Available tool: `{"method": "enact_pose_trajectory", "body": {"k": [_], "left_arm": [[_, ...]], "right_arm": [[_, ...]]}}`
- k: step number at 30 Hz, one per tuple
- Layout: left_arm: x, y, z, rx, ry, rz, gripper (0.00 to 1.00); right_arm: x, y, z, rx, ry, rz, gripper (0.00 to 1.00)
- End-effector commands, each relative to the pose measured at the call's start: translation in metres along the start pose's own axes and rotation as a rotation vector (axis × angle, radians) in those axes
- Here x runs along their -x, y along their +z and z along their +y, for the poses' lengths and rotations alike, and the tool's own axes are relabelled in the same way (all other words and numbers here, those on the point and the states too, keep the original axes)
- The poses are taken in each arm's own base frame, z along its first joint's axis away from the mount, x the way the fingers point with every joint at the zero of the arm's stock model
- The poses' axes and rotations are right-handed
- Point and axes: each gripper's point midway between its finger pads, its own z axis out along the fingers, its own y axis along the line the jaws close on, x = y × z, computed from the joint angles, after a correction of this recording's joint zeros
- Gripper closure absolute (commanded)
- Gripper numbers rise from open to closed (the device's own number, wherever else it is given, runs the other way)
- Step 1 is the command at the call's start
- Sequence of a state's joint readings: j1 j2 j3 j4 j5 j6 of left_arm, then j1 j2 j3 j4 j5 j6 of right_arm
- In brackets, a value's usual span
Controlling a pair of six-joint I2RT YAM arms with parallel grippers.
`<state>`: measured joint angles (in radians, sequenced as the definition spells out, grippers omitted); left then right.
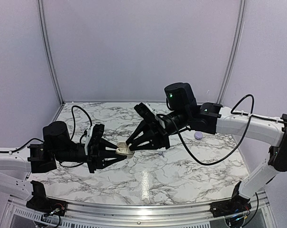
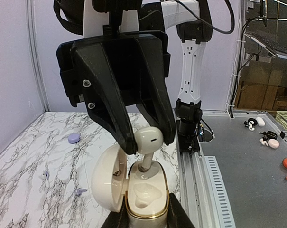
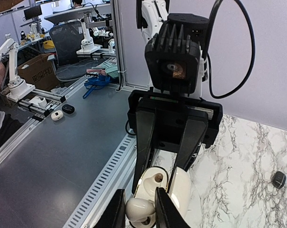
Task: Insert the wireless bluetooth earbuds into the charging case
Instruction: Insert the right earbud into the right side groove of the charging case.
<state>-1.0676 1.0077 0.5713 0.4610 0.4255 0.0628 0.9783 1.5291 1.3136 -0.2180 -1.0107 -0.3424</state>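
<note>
A cream charging case (image 2: pixel 145 199) with a gold rim is held upright in my left gripper (image 2: pixel 148 216), which is shut on its body. The lid (image 2: pixel 107 178) hangs open to the left. My right gripper (image 2: pixel 149 141) reaches in from the right, shut on a cream earbud (image 2: pixel 155 137). The earbud's stem reaches into the case's far slot, and the near slot shows empty. In the right wrist view the earbud (image 3: pixel 139 209) sits between my fingers (image 3: pixel 115 209) just over the case (image 3: pixel 155 183). From the top both grippers meet at the case (image 1: pixel 124 150) over the marble table.
A lilac case (image 1: pixel 198 135) lies on the marble (image 1: pixel 181 175) at the back right, and a tiny lilac bud (image 1: pixel 161 154) lies beside the right gripper. Two small lilac buds (image 2: pixel 44 175) (image 2: pixel 79 191) and a black piece (image 3: pixel 278 179) lie on the table.
</note>
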Motion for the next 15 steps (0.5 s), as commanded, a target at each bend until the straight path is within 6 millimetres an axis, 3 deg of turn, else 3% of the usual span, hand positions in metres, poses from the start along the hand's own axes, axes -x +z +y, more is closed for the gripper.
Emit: {"method": "enact_pose_trajectory", "body": {"k": [1,15], "left_arm": [[0.035,-0.003,0.002,0.011,0.044,-0.101,1.0],[0.034,-0.002,0.0,0.0,0.046,-0.099,1.0]], "right_arm": [[-0.002,0.002,0.003,-0.003,0.005,0.015,0.76],[-0.001,0.0,-0.009,-0.075,0.0,0.028,0.76]]}}
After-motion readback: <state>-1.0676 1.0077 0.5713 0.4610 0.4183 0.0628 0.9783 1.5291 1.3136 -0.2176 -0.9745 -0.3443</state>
